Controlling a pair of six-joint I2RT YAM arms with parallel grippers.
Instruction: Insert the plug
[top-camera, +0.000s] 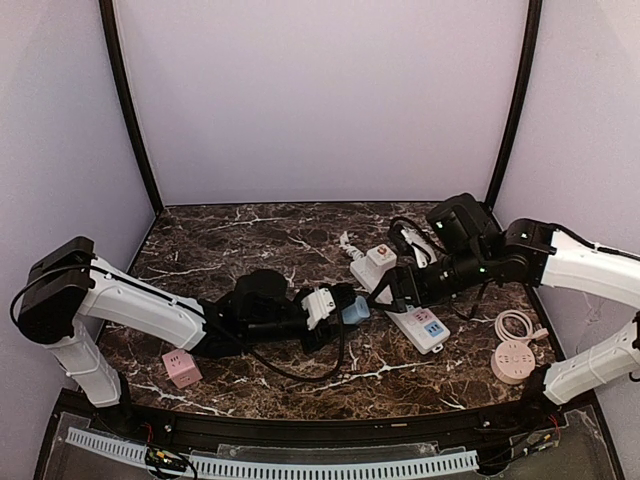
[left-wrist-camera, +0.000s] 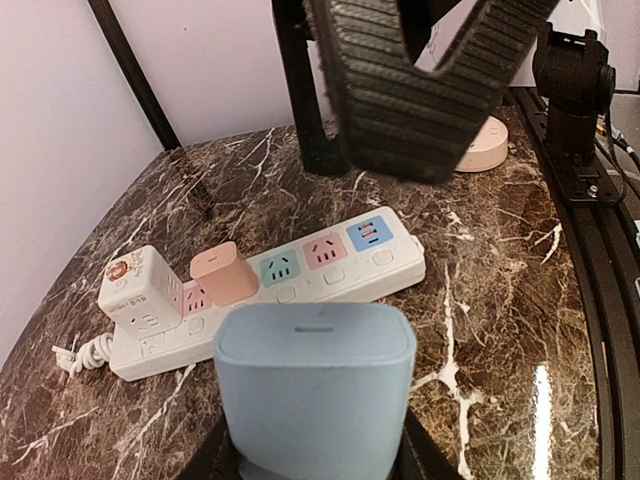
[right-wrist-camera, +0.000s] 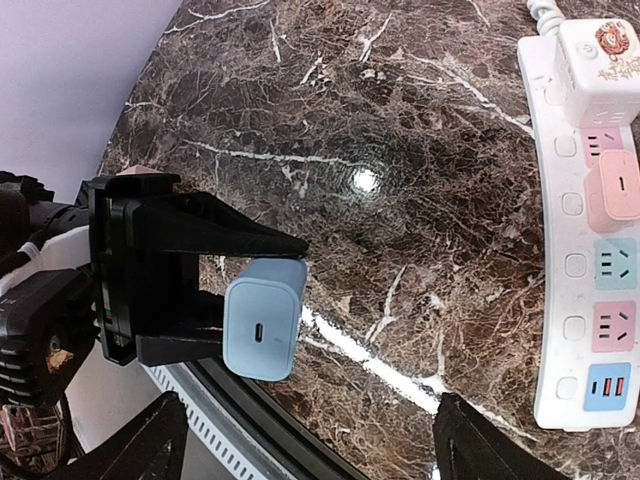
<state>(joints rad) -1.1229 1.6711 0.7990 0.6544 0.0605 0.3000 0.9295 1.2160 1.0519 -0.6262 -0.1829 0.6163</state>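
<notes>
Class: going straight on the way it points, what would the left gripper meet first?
Probably the right gripper, its open fingers close ahead; beneath them, the white power strip. Depth unclear.

Glossy marble table (right-wrist-camera: 400, 200), matt blue plastic plug (right-wrist-camera: 262, 328)

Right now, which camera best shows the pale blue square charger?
Right wrist: the pale blue square charger shows its port face in the left claw. Left wrist shows only its back; top view, a speck.

Pink cube socket (top-camera: 181, 368) near-left on marble table (top-camera: 250, 240); round pink socket (top-camera: 511, 362) near-right.
</notes>
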